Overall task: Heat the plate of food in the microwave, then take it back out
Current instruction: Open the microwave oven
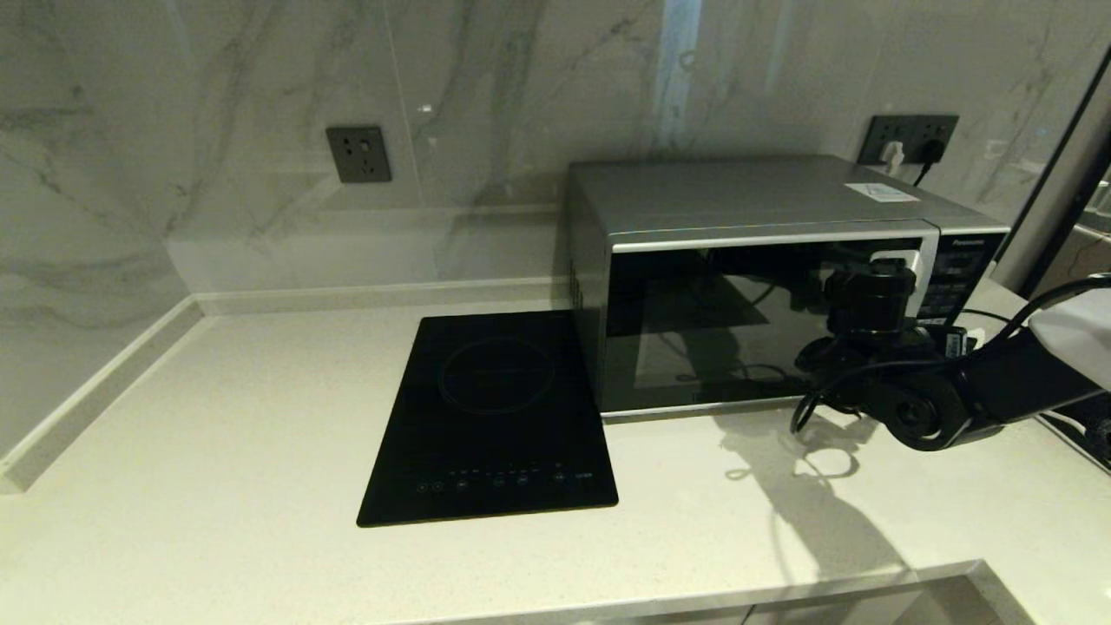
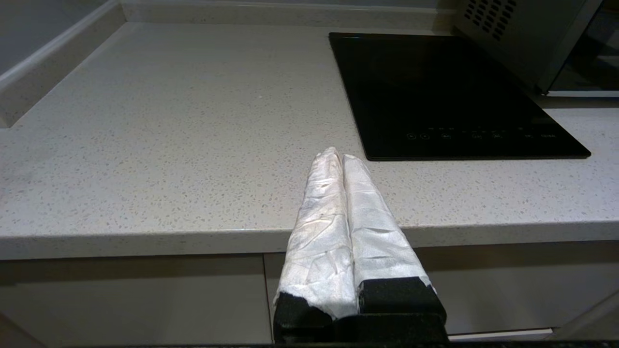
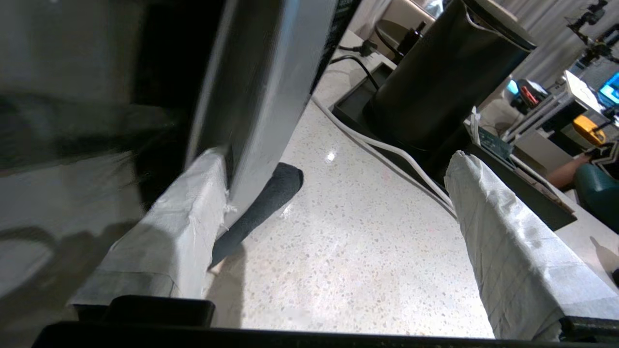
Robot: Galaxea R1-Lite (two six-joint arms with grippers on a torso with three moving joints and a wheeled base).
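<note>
The silver-grey microwave (image 1: 764,286) stands at the back right of the counter, and its dark glass door looks closed. The plate of food is out of view. My right gripper (image 1: 903,278) is open at the door's right side, near the silver door strip (image 3: 271,96). In the right wrist view the right gripper (image 3: 333,157) holds nothing; one wrapped finger (image 3: 193,212) lies against the door by the strip, the other (image 3: 503,232) hangs free over the counter. My left gripper (image 2: 338,155) is shut and empty, parked at the counter's front edge.
A flat black hob (image 1: 490,417) is set in the counter left of the microwave. Right of the microwave a black kettle (image 3: 435,82) stands on a dark tray, with a white cable (image 3: 387,147) running along it. Wall sockets (image 1: 358,154) sit on the marble backsplash.
</note>
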